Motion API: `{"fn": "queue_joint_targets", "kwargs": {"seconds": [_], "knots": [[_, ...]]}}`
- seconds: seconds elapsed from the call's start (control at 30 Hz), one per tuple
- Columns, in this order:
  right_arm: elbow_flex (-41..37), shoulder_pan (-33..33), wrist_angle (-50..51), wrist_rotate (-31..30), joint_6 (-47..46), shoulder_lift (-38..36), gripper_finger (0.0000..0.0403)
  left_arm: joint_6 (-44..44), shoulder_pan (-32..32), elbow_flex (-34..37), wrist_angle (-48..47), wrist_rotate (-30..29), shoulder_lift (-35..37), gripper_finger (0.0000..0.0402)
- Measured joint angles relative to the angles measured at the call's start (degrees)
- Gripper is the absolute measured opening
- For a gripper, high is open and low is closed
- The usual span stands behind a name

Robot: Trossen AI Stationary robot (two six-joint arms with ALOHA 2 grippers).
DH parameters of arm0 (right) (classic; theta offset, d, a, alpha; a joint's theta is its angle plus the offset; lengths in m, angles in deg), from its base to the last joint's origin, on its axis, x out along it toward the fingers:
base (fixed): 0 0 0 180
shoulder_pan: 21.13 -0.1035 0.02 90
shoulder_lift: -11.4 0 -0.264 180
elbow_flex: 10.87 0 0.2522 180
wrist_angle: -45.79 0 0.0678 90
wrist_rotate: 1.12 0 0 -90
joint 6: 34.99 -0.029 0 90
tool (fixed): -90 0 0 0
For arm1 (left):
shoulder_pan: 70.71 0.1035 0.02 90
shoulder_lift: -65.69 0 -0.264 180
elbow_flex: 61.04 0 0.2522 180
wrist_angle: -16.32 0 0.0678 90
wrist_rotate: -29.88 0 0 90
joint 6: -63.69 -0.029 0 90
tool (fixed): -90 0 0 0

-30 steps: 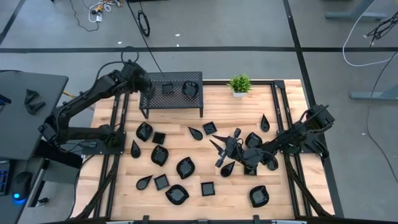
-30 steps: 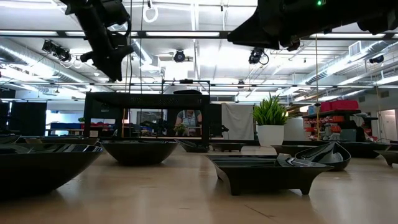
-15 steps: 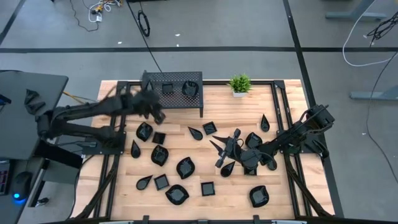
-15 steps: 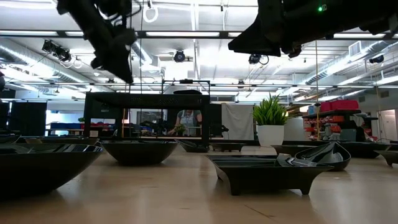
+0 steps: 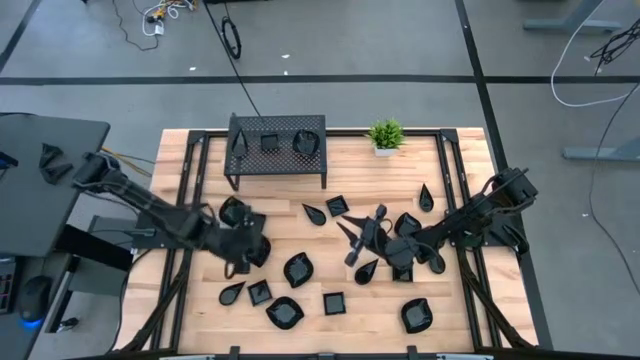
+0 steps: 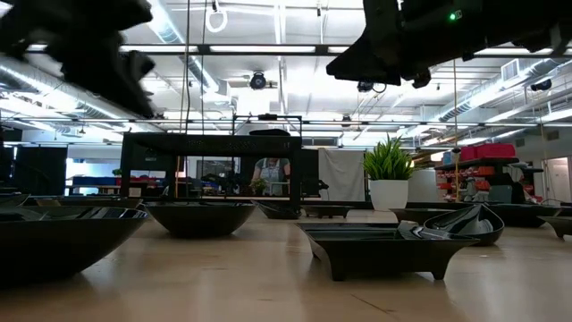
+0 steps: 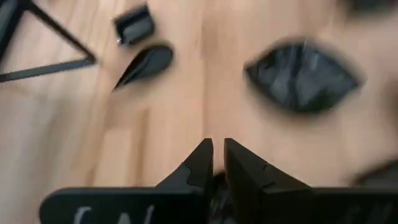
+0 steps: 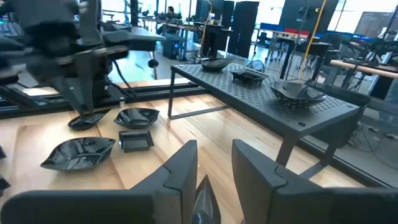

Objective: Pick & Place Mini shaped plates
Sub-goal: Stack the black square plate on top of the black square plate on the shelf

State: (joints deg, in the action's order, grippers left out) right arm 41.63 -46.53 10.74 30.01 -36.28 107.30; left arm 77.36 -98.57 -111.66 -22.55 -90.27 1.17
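Mini shaped plates (image 5: 298, 268): small glossy black dishes in square, leaf/teardrop and rounded-blob shapes, scattered over the wooden worktop (image 5: 330, 190), most from centre out to 7 and 4 o'clock. Three more sit on top of the black perforated rack (image 5: 278, 148) at 11 o'clock. In the low view they read as shallow dark bowls on short feet, a square one (image 6: 380, 246) nearest the camera. Small green potted plant (image 5: 385, 134) at 12 o'clock, just beside the rack.

Left arm stretched across the worktop from the 9 o'clock edge, left end effector (image 5: 243, 245) in the air above the plates at about 8 o'clock. Its wrist view shows the fingers (image 7: 199, 165) narrow, a thin gap between them, with a dark glossy edge just under the tips; can't tell if that plate is gripped. A leaf plate (image 7: 301, 76), a teardrop plate (image 7: 146, 63) and a small square one (image 7: 134, 23) lie ahead of it, motion-blurred.

Right arm reaches in from 3 o'clock, right end effector (image 5: 362, 240) high near centre, pointing toward 9 o'clock, over a cluster of plates. Its fingers (image 8: 180, 168) stand partly apart, with a dark pointed plate tip (image 8: 204, 199) between them; grip unclear.
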Motion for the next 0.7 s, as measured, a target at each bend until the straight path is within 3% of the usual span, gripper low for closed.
{"fn": "queue_joint_targets", "kwargs": {"seconds": [0.13,0.3,0.5,0.7], "knots": [[0.0,1.05,0.01,0.02,-1.92,0.0,0.0103,9.52,-1.61,0.0,-10.51,-7.23,-0.25,0.0044],[0.0,2.16,0.06,2.95,-3.83,0.02,0.0103,17.89,3.97,0.0,-18.05,-1.68,-0.51,0.0056],[0.0,3.66,0.05,7.76,-3.86,0.02,0.0103,9.16,8.26,0.0,-17.87,5.72,-1.68,0.0104],[0.0,3.88,0.06,9.49,-4.1,0.02,0.0103,0.01,9.44,-0.02,-17.69,6.43,-7.33,0.0122]]}}
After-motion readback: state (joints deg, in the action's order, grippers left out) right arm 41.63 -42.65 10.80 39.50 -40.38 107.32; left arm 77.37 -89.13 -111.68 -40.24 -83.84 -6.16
